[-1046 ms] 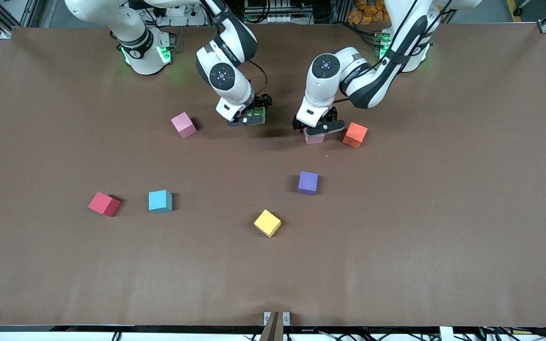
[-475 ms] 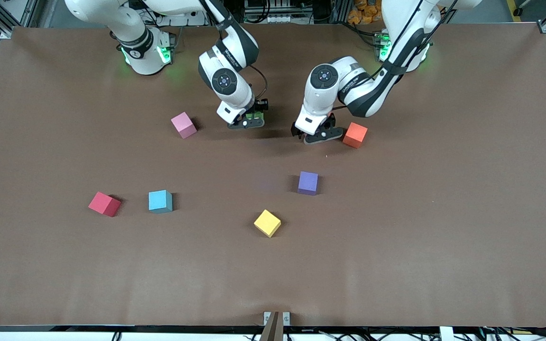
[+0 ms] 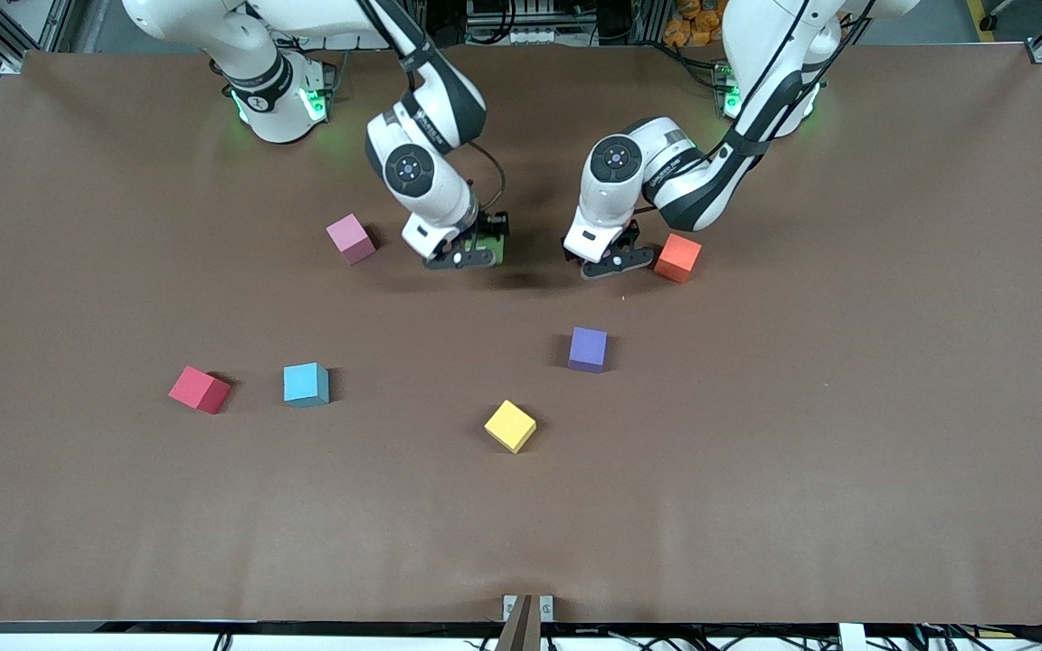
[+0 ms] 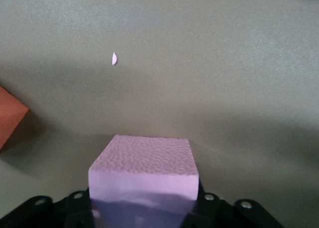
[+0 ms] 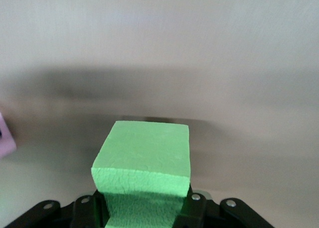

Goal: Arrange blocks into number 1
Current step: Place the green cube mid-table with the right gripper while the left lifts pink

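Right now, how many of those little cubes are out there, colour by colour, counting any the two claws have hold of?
Pink cubes: 2, one on the table, one in the left gripper
Green cube: 1, in the right gripper
Orange cube: 1
Purple cube: 1
Light blue cube: 1
Red cube: 1
Yellow cube: 1
Total: 8 cubes

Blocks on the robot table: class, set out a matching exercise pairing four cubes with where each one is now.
Things:
1. green cube
2. pale pink cube
3. orange cube
4. yellow cube

Places:
A. on the table beside the left gripper
B. between the left gripper's fingers
C. on the table, nearest the front camera
D. between the fingers of the right gripper

Pairs: 1-D, 2-B, 3-A, 4-C
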### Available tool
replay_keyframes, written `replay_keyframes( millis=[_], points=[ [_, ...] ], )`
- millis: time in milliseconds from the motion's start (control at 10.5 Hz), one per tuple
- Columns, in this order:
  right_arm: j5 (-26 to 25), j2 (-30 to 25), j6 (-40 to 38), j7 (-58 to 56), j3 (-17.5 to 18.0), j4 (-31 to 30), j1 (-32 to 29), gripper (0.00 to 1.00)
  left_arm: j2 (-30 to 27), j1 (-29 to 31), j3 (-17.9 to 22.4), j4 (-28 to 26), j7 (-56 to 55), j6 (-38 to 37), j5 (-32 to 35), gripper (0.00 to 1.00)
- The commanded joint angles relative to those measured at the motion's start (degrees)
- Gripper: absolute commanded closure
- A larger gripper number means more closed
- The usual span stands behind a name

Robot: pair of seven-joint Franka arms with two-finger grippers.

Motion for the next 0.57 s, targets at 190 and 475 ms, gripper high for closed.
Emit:
replay_keyframes(
  millis=[190, 475],
  points=[
    [-11.37, 6.86, -6.81, -0.21, -2.22, 10.92, -2.22, 0.63, -3.32, 1.2, 0.05, 1.46, -1.99, -4.07, 3.26, 1.0],
    [-10.85, 11.69, -6.9, 5.04, -2.66, 16.28, -1.44, 0.63, -2.71, 0.33, -0.13, 4.01, -1.55, -5.39, 5.98, 1.0]
  ],
)
